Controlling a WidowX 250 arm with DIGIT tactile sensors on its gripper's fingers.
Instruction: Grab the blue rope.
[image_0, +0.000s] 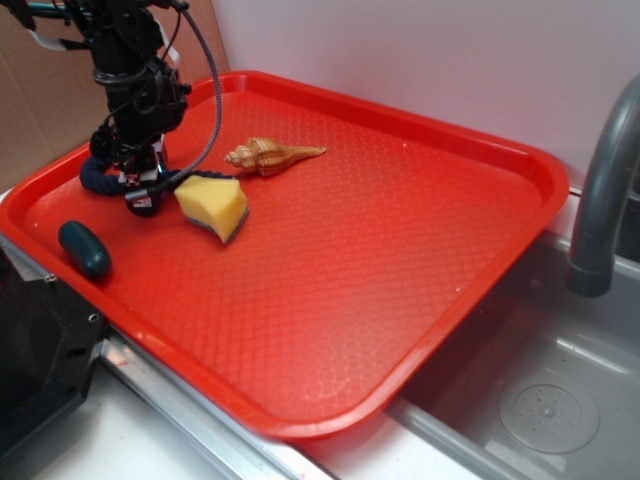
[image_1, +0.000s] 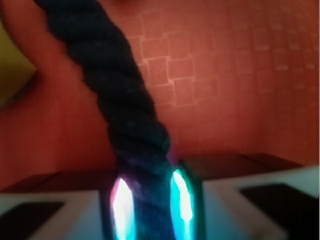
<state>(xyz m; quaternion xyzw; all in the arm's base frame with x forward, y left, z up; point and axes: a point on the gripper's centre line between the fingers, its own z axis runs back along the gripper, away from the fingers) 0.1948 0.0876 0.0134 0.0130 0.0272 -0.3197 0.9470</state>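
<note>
The blue rope (image_0: 97, 178) is a thick dark navy twisted cord lying curved at the far left of the red tray (image_0: 400, 250). In the wrist view the rope (image_1: 115, 95) runs from the top down between my two fingers. My gripper (image_0: 142, 192) stands low over the tray, right on the rope, just left of the yellow sponge (image_0: 214, 205). In the wrist view my gripper (image_1: 152, 205) is shut on the rope, both pads pressed against its sides. Part of the rope is hidden behind the gripper in the exterior view.
A tan spiral seashell (image_0: 270, 156) lies behind the sponge. A small dark teal oval lump (image_0: 84, 249) sits near the tray's left rim. A grey sink (image_0: 540, 400) and faucet (image_0: 600, 190) are to the right. A yellow sponge edge shows in the wrist view (image_1: 12, 75).
</note>
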